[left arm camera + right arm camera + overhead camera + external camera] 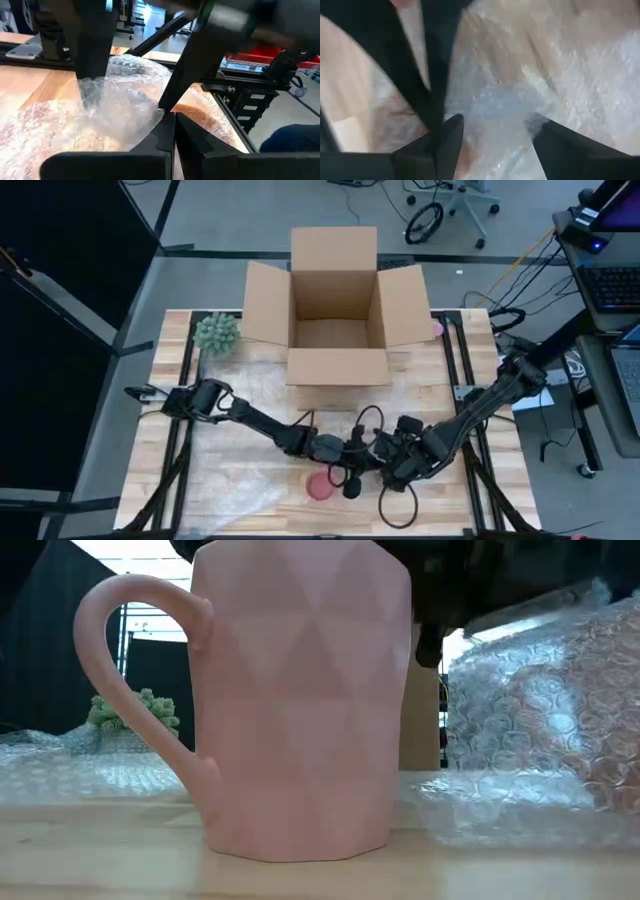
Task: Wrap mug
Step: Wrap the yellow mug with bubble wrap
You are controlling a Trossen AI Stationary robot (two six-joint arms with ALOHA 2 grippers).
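I had the table (pixel 230 380) under both arms, with an open box (pixel 335 310) at the far edge and a small plant (pixel 216 333) at its left. The wrap (pixel 545 730), a clear bubble sheet, lay over the near half of the table; from low down it rose in a crumpled fold beside the mug (pixel 300 700). It looked light, limp and slippery, the sort of thing that slides off unless pinched by an edge. The mug stood upright on the wood near the front edge, handle free to one side, pink and faceted. I judged it rigid, fairly heavy and breakable, best steadied by the body while the sheet was drawn round it.

The left gripper (pixel 174 127) sat just to the right of the mug, fingers closed together at the sheet's edge; whether they held any of it I could not tell. The right gripper (pixel 495 127) was beside it, fingers apart over the wrap.
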